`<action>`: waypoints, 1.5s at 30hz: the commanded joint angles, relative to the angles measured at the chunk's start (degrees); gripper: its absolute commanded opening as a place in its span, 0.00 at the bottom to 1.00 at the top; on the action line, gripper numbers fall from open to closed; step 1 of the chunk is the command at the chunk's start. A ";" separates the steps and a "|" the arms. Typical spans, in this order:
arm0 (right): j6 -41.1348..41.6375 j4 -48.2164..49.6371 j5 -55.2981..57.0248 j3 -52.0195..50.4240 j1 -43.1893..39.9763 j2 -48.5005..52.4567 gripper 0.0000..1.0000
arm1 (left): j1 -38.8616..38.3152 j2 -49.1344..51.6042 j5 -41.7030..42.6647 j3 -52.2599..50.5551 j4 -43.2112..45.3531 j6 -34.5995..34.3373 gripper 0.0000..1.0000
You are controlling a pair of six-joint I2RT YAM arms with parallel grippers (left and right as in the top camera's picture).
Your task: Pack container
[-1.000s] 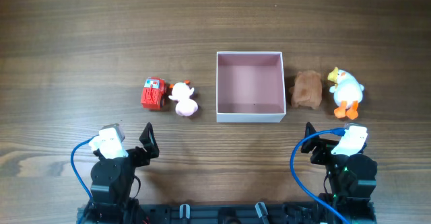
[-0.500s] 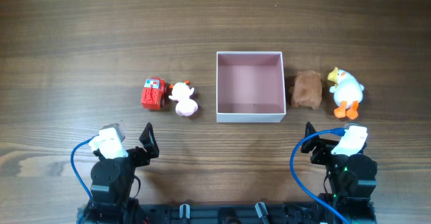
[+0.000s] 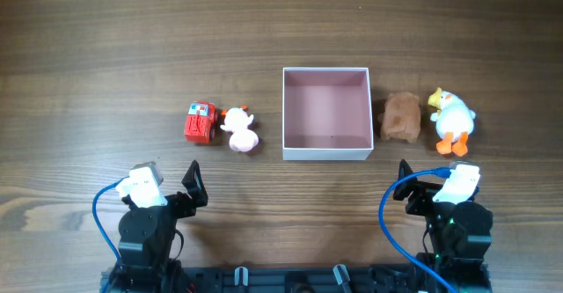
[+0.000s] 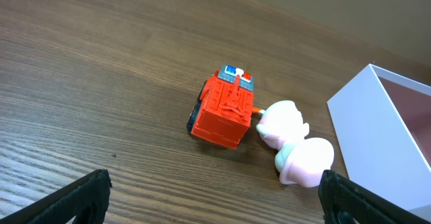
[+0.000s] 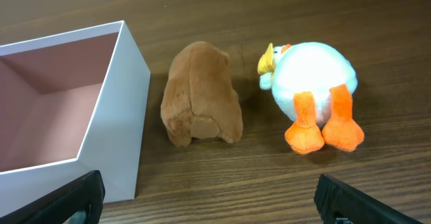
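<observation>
The container [image 3: 325,150], a square white-walled box with a dusty-pink inside, stands open and holds nothing at the table's middle; it also shows in the left wrist view [image 4: 367,133] and the right wrist view [image 5: 121,116]. Left of it lie a red toy truck [image 3: 200,122] [image 4: 224,107] and a pink-white toy [image 3: 239,130] [image 4: 294,151]. Right of it lie a brown plush [image 3: 401,117] [image 5: 202,93] and a white duck with orange feet [image 3: 452,121] [image 5: 313,93]. My left gripper [image 4: 215,200] is open and empty near the front edge. My right gripper [image 5: 215,200] is open and empty too.
Both arm bases [image 3: 145,223] [image 3: 453,214] with blue cables sit at the front edge. The wooden table [image 3: 132,47] stretches behind and around the toys.
</observation>
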 commanded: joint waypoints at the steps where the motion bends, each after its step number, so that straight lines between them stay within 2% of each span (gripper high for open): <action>1: 0.13 -0.04 -0.52 -0.50 0.28 -0.24 1.00 | 0.46 -0.46 0.70 -0.70 0.02 0.94 1.00; 5: 0.33 1.51 -0.74 -0.52 0.28 -0.24 1.00 | 0.46 -0.46 2.45 -0.70 0.07 0.90 1.00; 7: 3.76 1.88 -6.08 -0.52 0.28 -0.24 1.00 | 0.46 -0.46 3.54 -0.70 0.79 0.92 1.00; 9: 14.34 1.86 -10.08 -0.44 0.28 -0.24 1.00 | 0.46 -0.46 5.88 -0.70 2.47 0.70 1.00; 11: 33.14 0.70 -11.93 -0.35 0.28 -0.24 1.00 | 0.44 -0.46 8.90 -0.70 2.78 0.70 1.00; 12: 38.75 -0.04 -11.93 -0.31 0.28 -0.22 1.00 | 0.44 -0.46 9.60 -0.70 2.32 0.72 1.00; 13: 39.15 -0.04 -12.00 -0.31 0.28 -0.20 1.00 | 0.44 -0.42 9.81 -0.70 2.10 0.70 1.00; 16: 37.75 1.99 -14.32 -0.31 0.28 -0.17 1.00 | 0.44 -0.42 10.80 0.04 1.97 0.70 1.00; 19: 33.48 8.31 -20.65 0.61 0.28 1.38 1.00 | 0.46 1.36 10.58 3.98 1.77 0.70 1.00; 22: 30.12 9.20 -21.07 5.73 0.28 8.13 0.99 | 0.46 8.68 8.61 11.02 1.57 0.98 1.00; 27: 18.64 5.31 -17.57 22.51 0.28 29.20 1.00 | 0.46 28.26 5.31 25.88 -1.18 1.36 1.00; 30: 11.54 -7.37 -8.57 41.33 0.28 49.05 0.99 | 0.46 43.50 4.72 37.20 -3.08 1.38 1.00; 34: 8.07 -17.53 -1.20 55.21 0.28 66.23 0.99 | 0.46 54.18 4.70 42.73 -3.67 1.36 1.00; 40: 7.85 -19.56 -0.26 58.58 0.35 85.09 1.00 | 0.46 64.96 4.70 43.06 -4.79 1.36 1.00; 45: 7.74 -18.01 -0.92 58.42 0.39 94.27 0.99 | 0.46 68.83 4.72 43.04 -5.22 1.36 1.00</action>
